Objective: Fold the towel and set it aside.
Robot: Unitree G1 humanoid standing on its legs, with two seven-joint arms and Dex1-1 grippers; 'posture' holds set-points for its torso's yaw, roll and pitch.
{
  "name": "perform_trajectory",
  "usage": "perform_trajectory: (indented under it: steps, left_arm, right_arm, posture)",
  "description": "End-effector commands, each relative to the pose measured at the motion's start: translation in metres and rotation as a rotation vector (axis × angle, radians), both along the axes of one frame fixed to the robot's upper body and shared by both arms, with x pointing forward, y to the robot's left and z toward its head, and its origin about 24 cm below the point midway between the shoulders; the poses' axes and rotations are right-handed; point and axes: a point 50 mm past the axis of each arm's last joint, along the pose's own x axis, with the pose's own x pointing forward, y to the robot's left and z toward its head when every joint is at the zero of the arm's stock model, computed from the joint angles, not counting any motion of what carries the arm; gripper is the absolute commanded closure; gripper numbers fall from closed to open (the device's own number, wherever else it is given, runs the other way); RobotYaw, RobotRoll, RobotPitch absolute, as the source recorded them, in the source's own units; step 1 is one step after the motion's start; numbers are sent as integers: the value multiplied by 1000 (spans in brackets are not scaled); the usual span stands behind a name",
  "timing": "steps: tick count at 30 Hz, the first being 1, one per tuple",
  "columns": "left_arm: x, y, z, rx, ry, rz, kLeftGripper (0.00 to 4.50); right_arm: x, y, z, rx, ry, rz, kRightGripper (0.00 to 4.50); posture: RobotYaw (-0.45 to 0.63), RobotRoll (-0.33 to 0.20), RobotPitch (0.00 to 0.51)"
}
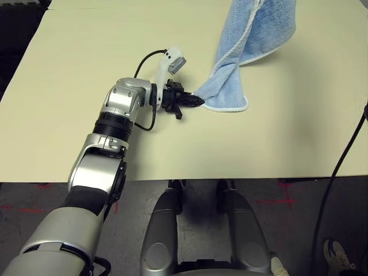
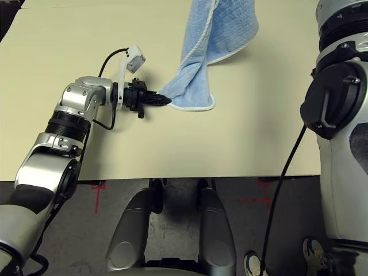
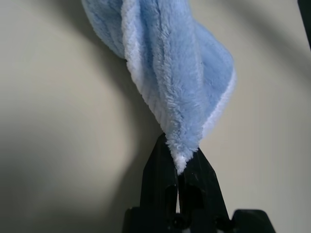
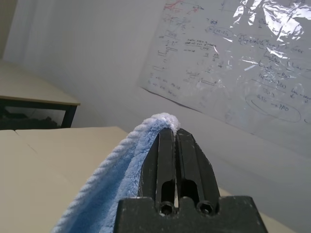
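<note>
Beige table (image 1: 86, 86) spreads across the frame, with dark floor along the bottom edge. At centre left, my left gripper (image 1: 195, 102) lies low over the table, its fingers (image 3: 160, 179) pressed together on the lowest corner of the towel (image 1: 230, 86), which trails from the upper right down to a small pool of cloth resting on the surface at centre. At the upper right, my right gripper (image 4: 175, 133) is raised, pinching the towel's top edge by its corded border. I judge the cloth light, soft and floppy: it sags and twists between my two holds. Corners and the stitched border seem the surest places to grip, since the plush middle would bunch.
</note>
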Motion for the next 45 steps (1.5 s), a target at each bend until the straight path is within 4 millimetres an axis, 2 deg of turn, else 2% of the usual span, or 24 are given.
perform_trajectory:
  steps: [1,4,6,10,13,15,19,22,25,30,36,40,45]
  left_arm:
    - [7,35,16,-4,-98,200,4481]
    - [3,54,30,-15,-143,267,4481]
    - [-3,65,38,-9,-176,295,4481]
    - [-7,75,54,8,-277,368,4481]
    - [-8,78,59,10,-297,388,4481]
    - [-9,81,60,49,-300,377,4481]
    - [-18,88,47,129,-202,290,4481]
    - [-28,91,38,143,-106,218,4481]
    - [-40,99,27,178,-28,164,4481]
    - [-53,108,16,199,30,126,4481]
    - [-50,115,13,165,-20,219,4481]
    - [-45,124,7,112,-112,396,4481]
    - [-50,126,-3,41,-176,537,4481]
  right_arm:
    - [-1,-12,-4,41,-3,-23,4500]
    - [3,-18,-16,54,24,-33,4500]
    - [6,-25,-28,60,47,-50,4500]
    - [10,-47,-52,71,105,-139,4500]
    - [12,-56,-67,65,144,-182,4500]
    - [14,-67,-88,75,202,-212,4500]
    - [16,-76,-131,76,313,-184,4500]
    - [14,-77,-151,81,390,-117,4500]
    - [10,-71,-163,71,463,14,4500]
    - [1,-67,-166,44,538,121,4500]
    - [-12,-64,-177,-24,693,234,4500]
    - [-24,-69,-203,-140,922,244,4500]
    - [-32,-67,-215,-138,982,241,4500]
  posture:
    - [65,0,400]
    - [59,0,425]
    - [46,0,423]
    - [43,0,409]
    - [44,0,403]
    - [43,0,404]
    - [35,0,413]
    - [13,0,417]
    - [-32,0,412]
    - [-76,0,405]
    - [-83,0,399]
    - [-78,0,401]
    - [-56,0,398]
